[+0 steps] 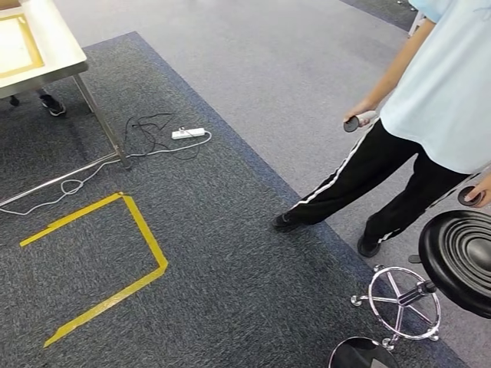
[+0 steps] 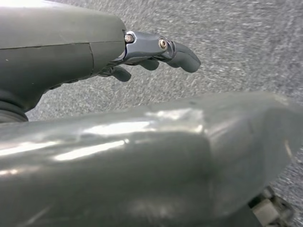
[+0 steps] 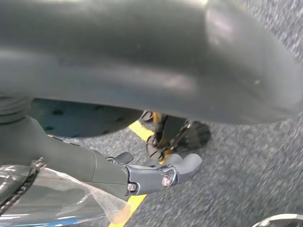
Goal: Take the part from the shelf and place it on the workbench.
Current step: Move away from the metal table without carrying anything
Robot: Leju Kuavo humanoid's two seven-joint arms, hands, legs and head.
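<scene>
Steel surface: far left, yellow-edged panel on top; the part cannot be made out.
Left hand: fingers loosely spread, holding nothing, over carpet.
Right hand: fingers apart, holding nothing, above yellow tape.
Person: right, beside black stool.

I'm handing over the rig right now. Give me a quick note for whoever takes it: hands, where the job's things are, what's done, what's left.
Left robot hand: hangs over the carpet, fingers apart, holding nothing.
Right robot hand: hangs over the carpet near yellow tape, nothing visibly held; clear plastic lies at its wrist.
Job's things: a workbench corner at the head view's upper left; no part or shelf visible.
Nearby: a person, a black stool, a power strip.
Done: nothing that shows. Left: fetch the part, place it.
</scene>
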